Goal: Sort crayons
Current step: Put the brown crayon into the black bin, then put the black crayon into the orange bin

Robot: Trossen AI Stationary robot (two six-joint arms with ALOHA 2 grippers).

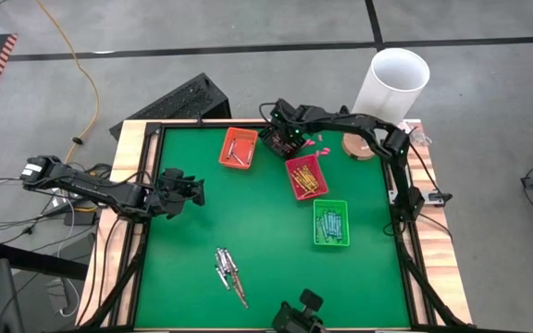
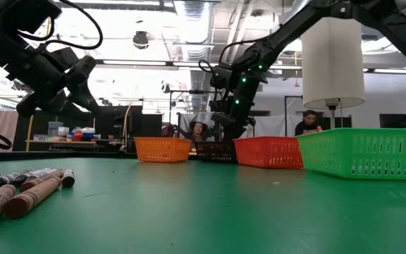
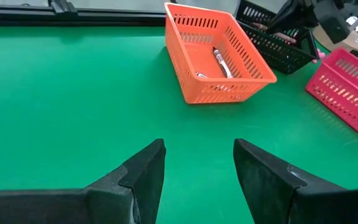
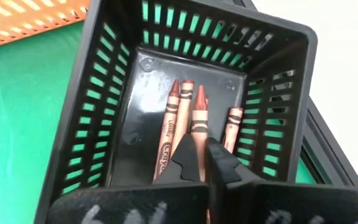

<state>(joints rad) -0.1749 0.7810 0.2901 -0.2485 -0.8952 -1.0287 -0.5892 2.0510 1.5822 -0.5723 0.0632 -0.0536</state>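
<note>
The right gripper (image 4: 199,163) hung inside the black basket (image 4: 114,74) at the counter's (image 1: 248,222) far edge, its fingers closed on a brown crayon just above the others lying on the basket floor. The left gripper (image 3: 197,165) hovered over the green counter near its left side, fingers spread and holding nothing. Other crayons lay sorted in the orange basket (image 1: 238,148), the red basket (image 1: 305,177) and the green basket (image 1: 330,224). A small loose pile of crayons (image 1: 229,274) rested near the counter's front edge.
</note>
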